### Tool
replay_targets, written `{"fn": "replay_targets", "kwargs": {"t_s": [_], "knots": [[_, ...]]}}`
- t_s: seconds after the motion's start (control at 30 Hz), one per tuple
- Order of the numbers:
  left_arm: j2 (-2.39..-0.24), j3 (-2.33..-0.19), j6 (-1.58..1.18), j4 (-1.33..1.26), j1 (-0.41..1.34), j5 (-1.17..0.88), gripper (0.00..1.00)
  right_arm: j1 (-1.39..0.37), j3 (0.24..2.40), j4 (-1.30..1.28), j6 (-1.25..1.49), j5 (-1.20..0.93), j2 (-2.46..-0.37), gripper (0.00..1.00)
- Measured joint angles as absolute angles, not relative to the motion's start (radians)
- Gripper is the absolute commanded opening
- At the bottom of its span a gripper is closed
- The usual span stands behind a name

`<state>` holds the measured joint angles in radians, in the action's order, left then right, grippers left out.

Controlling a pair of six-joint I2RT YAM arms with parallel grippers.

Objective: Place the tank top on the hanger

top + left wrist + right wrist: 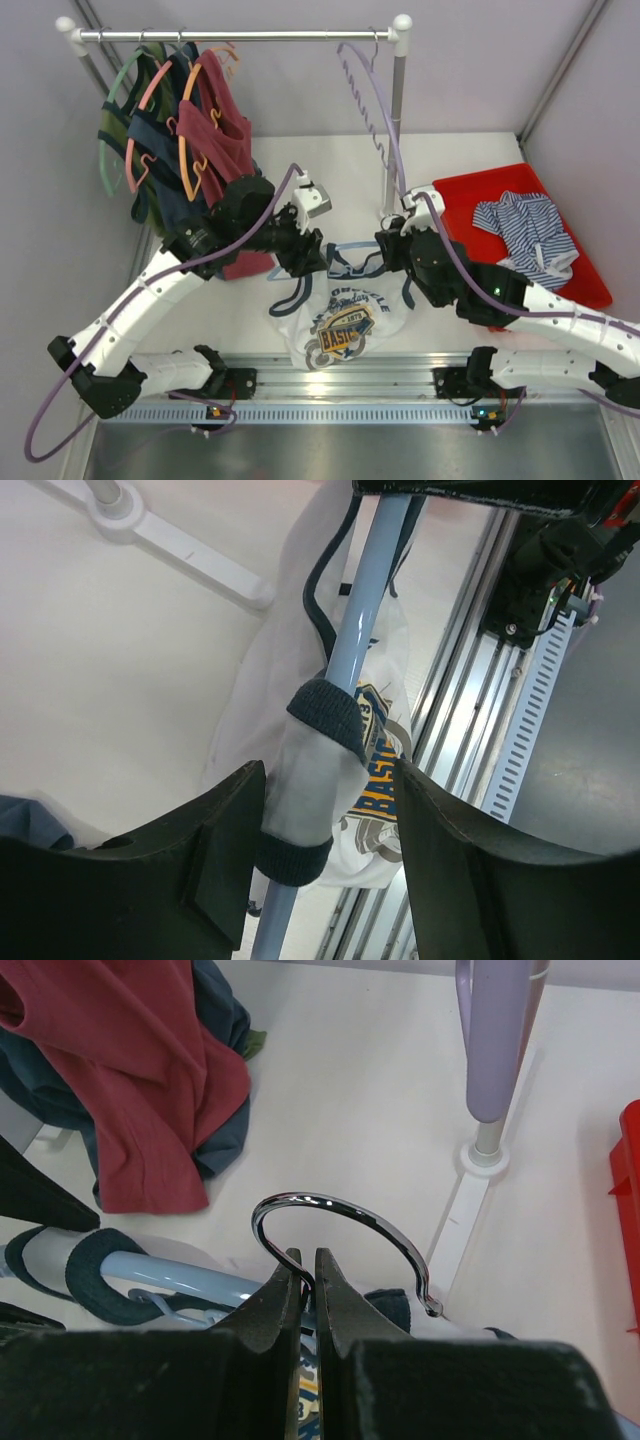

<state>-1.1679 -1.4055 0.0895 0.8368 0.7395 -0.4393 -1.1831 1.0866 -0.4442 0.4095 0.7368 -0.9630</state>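
Tank top [340, 330] hangs on the hanger [365, 600], left tool [328, 780] spread around it, right tool [307, 1260] pinching its hook [340, 1222] near the rack's right post.

You'll see the white sleeveless tank top [340, 325], navy-trimmed with a blue-yellow chest graphic, at the middle of the table's near edge, printed front facing up. It hangs from the thin light-blue plastic hanger [352, 262], which lies roughly level just behind the print. In the left wrist view, one navy-edged strap [322, 708] wraps around the hanger's arm [366, 600], white cloth bunched below it. The curved metal hook [335, 1206] stands clear of the cloth.
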Motion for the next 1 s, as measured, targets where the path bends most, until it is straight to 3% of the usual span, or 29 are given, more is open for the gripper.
{"fn": "replay_targets", "kwargs": {"t_s": [0.37, 0.47, 0.5, 0.67, 0.87, 0.97, 1.0], "knots": [[-1.171, -1.312, 0.104, 0.775, 0.739, -0.506, 0.53, -1.183, 1.087, -0.462, 0.4, 0.72, -0.96, 0.0], [-1.171, -1.287, 0.1, 0.754, 0.739, -0.531, 0.4, -1.183, 1.087, -0.466, 0.395, 0.719, -0.953, 0.0], [-1.171, -1.28, 0.097, 0.748, 0.739, -0.538, 0.3, -1.183, 1.088, -0.466, 0.394, 0.719, -0.95, 0.0], [-1.16, -1.247, 0.089, 0.713, 0.748, -0.595, 0.0, -1.183, 1.088, -0.474, 0.391, 0.722, -0.944, 0.0], [-1.124, -1.195, 0.051, 0.656, 0.747, -0.601, 0.0, -1.184, 1.088, -0.475, 0.386, 0.713, -0.943, 0.02], [-1.084, -1.137, 0.01, 0.591, 0.749, -0.596, 0.0, -1.185, 1.088, -0.474, 0.385, 0.704, -0.944, 0.13], [-1.071, -1.121, -0.003, 0.574, 0.749, -0.593, 0.0, -1.185, 1.088, -0.471, 0.386, 0.701, -0.944, 0.22]]}}
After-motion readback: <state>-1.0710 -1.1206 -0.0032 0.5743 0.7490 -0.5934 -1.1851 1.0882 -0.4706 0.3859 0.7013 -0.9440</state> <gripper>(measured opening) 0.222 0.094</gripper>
